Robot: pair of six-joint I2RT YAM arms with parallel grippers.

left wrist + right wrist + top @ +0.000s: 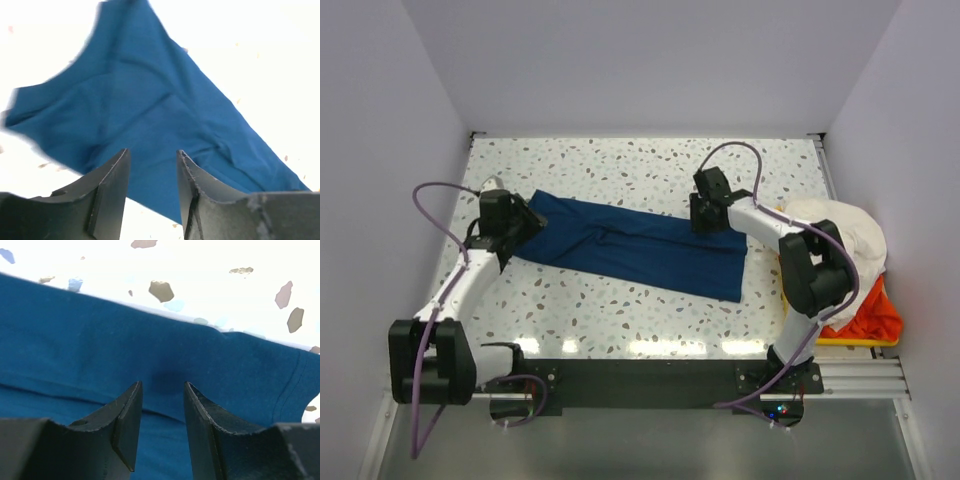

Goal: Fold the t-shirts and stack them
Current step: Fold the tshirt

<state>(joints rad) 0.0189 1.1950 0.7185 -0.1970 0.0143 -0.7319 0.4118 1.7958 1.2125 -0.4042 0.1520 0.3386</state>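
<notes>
Navy t-shirt is lying on the speckled white table, spread out as one long, narrow band of plain dark blue cloth. From the overhead camera I am seeing soft creases running along its middle, with a seamed edge showing in the right wrist view. Its long axis is running across the table from the far left down toward the near right. The left end is sitting further from the arm bases and the squarer right end is sitting closer to them.

The left gripper is hovering at the shirt's left end. In its wrist camera the two fingers are standing a narrow gap apart with nothing between them, and the blue cloth is stretching away beyond the tips.

The right gripper is hanging over the far edge of the shirt near its right end. Its fingers are likewise parted by a narrow gap, pointing down at the cloth just inside that edge, gripping nothing.

At the table's right side, well apart from the navy shirt, a cream-white t-shirt is lying heaped above an orange-red t-shirt.
</notes>
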